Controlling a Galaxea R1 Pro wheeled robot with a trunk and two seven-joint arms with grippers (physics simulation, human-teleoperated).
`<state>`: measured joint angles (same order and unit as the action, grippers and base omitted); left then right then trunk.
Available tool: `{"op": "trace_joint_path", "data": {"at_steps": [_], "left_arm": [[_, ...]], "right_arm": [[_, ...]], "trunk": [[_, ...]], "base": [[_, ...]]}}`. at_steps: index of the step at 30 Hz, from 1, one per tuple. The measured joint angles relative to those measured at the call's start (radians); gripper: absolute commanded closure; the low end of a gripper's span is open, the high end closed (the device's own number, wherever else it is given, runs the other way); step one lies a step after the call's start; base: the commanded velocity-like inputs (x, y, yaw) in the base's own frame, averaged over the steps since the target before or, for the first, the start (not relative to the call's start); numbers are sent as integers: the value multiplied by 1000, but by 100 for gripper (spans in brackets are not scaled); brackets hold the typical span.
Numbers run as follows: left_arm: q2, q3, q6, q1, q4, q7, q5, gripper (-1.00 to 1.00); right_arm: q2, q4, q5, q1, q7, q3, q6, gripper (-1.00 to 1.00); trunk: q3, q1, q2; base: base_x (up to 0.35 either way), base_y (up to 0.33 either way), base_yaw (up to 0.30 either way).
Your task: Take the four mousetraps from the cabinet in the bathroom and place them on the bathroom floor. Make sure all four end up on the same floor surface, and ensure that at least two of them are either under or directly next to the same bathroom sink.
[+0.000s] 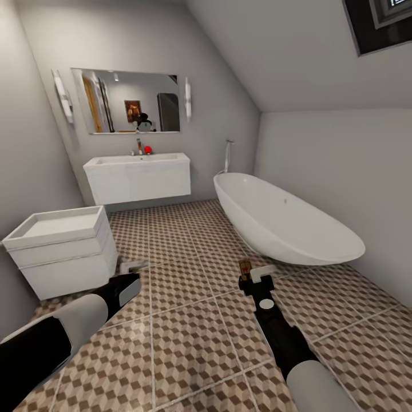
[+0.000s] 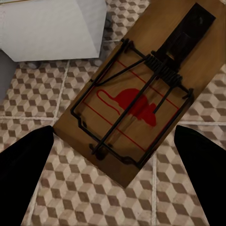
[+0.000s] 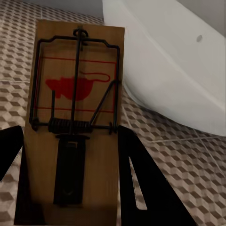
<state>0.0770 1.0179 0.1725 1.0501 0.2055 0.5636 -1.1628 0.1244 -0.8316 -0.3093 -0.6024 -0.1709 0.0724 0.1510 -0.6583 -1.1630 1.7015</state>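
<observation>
Wooden mousetrap (image 3: 75, 117) clamped in right gripper (image 1: 255, 280); another mousetrap (image 2: 136, 99) in left gripper (image 1: 129, 284). Neither yet on bathroom floor (image 1: 189, 320); sink (image 1: 137, 176) well ahead.

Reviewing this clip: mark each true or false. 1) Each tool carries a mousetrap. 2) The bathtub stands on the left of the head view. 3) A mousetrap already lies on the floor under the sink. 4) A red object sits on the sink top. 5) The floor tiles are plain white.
1) True: the left tool holds a mousetrap, and the right tool holds another mousetrap.
2) False: the bathtub is on the right; the white drawer unit is on the left.
3) False: no trap is visible on the floor below the sink.
4) True: the red object sits beside the tap.
5) False: they bear a brown-and-beige cube pattern.
</observation>
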Motion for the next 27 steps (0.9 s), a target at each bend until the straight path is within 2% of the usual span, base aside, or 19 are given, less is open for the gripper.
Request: {"op": "trace_joint_path", "data": {"at_steps": [22, 27], "left_arm": [[-2, 2, 0, 0, 3, 0, 0, 100], [-2, 1, -1, 0, 2, 0, 0, 100]], "right_arm": [[0, 1, 0, 0, -2, 0, 0, 100], [-1, 0, 1, 0, -2, 0, -1, 100]], "trunk": [[-30, 0, 0], [-34, 0, 0]], "base": [[2, -1, 182], [0, 0, 63]]}}
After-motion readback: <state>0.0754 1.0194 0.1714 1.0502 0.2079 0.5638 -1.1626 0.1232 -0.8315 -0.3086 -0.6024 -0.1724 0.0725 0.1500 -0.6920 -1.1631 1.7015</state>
